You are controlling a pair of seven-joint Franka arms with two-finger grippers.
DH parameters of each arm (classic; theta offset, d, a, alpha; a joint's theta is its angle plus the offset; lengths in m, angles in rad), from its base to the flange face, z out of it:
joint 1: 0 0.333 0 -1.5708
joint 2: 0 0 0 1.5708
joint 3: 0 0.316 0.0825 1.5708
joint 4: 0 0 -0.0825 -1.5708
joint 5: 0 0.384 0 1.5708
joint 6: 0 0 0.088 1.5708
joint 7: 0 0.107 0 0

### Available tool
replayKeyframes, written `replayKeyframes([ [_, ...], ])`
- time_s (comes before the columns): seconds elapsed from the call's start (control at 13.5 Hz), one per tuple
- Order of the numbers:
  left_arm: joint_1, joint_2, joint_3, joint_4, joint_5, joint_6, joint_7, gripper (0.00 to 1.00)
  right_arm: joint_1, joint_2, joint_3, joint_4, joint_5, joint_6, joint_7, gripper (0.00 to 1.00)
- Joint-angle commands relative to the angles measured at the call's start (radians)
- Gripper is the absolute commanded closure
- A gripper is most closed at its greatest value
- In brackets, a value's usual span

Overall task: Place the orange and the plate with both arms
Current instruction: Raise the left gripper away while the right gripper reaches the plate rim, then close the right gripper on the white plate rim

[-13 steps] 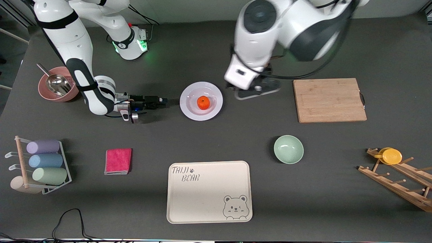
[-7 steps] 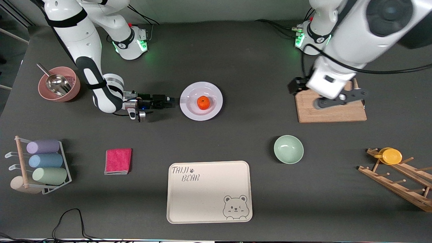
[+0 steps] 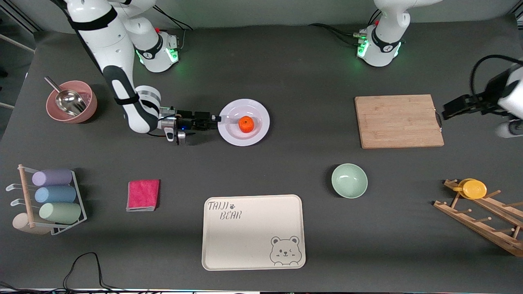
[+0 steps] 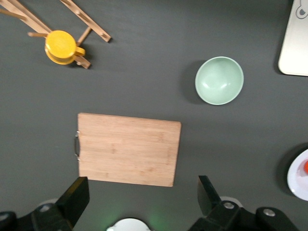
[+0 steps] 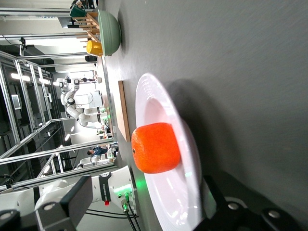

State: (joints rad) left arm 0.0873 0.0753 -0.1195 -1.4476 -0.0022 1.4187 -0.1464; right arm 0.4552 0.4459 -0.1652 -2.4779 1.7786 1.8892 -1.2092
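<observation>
The orange (image 3: 246,124) sits in the middle of the white plate (image 3: 261,112) at the table's centre. My right gripper (image 3: 216,119) lies low and sideways at the plate's rim on the right arm's side. It is open, and the rim stands between its fingers. In the right wrist view the orange (image 5: 155,147) rests on the plate (image 5: 159,103) just ahead of the open right gripper (image 5: 144,207). My left gripper (image 3: 467,110) is open and empty, high over the left arm's end of the table. The left wrist view shows the left gripper (image 4: 142,195) open, with the plate's edge (image 4: 299,179) showing.
A wooden cutting board (image 3: 398,121) lies toward the left arm's end. A pale green bowl (image 3: 349,181) and a cream bear tray (image 3: 252,232) lie nearer the camera. A pink bowl with a scoop (image 3: 71,102), a cup rack (image 3: 49,200), a pink cloth (image 3: 143,194) and a peg rack with a yellow cup (image 3: 474,188) stand around.
My left arm has swung away from beside the plate, across the cutting board, to the left arm's end. My right gripper has slid toward the plate until its fingers reach the rim.
</observation>
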Motion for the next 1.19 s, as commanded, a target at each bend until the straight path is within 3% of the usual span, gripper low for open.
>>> replayKeyframes([
  [0.0, -0.075, -0.051, 0.093, -0.079, -0.010, 0.066, 0.073, 0.00, 0.016, -0.018, -0.007, -0.021, 0.038, 0.013, -0.044, 0.00],
  [0.22, -0.086, -0.048, 0.106, -0.088, -0.010, 0.071, 0.109, 0.00, 0.011, 0.025, -0.005, -0.019, 0.044, 0.008, -0.117, 0.00],
  [0.67, -0.090, -0.043, 0.103, -0.085, -0.002, 0.075, 0.159, 0.00, 0.055, 0.048, 0.001, -0.019, 0.145, 0.008, -0.164, 0.06],
  [0.97, -0.090, -0.040, 0.095, -0.085, 0.005, 0.071, 0.189, 0.00, 0.115, 0.048, 0.001, -0.016, 0.228, 0.008, -0.167, 0.16],
  [1.11, -0.081, -0.040, 0.096, -0.085, 0.007, 0.065, 0.223, 0.00, 0.114, 0.057, 0.001, -0.016, 0.229, 0.004, -0.197, 0.29],
])
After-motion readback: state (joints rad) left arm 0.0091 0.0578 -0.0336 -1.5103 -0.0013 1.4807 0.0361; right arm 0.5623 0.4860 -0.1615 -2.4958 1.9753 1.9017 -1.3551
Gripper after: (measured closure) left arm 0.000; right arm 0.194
